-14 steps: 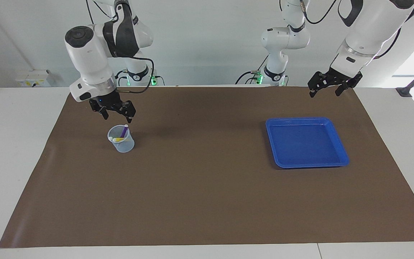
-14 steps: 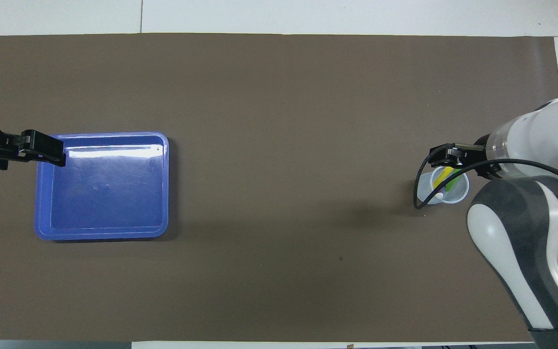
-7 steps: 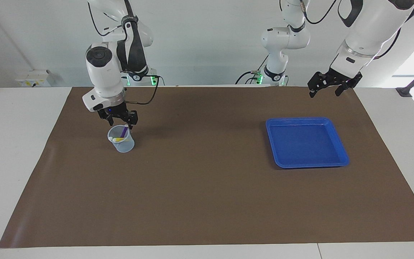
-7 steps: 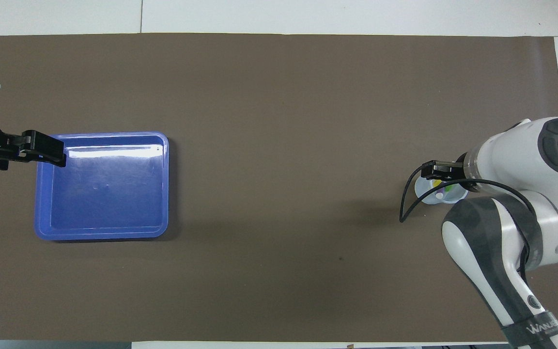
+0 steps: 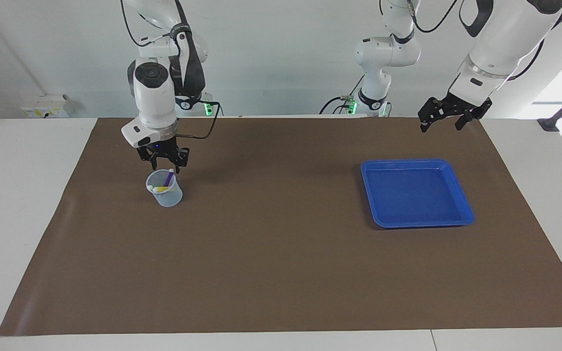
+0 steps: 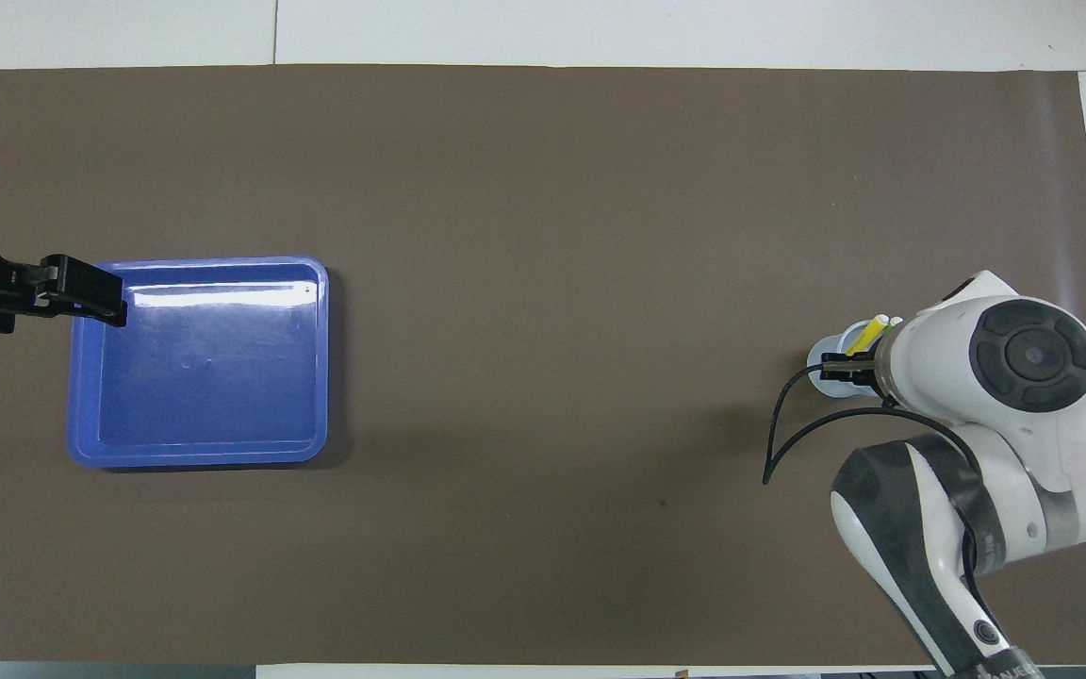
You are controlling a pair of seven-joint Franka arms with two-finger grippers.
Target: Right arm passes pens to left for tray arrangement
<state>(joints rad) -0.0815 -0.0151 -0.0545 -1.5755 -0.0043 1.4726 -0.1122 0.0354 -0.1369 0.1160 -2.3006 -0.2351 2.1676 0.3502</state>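
My right end effector [image 5: 165, 165] hangs over the cup [image 5: 164, 194], pens [image 5: 164, 183] upright for plucking; its grip I cannot tell. Left end effector [image 5: 441, 123], released, waits above the desk beside the tray [image 5: 462, 197].

I am seeing the pens [image 5: 165, 182] standing in a cup [image 5: 165, 193] toward the right arm's end, well apart from the tray [image 5: 415, 193].

Bright, even light; soft shadows on the mat [image 5: 281, 243], tray [image 6: 222, 269] glare.
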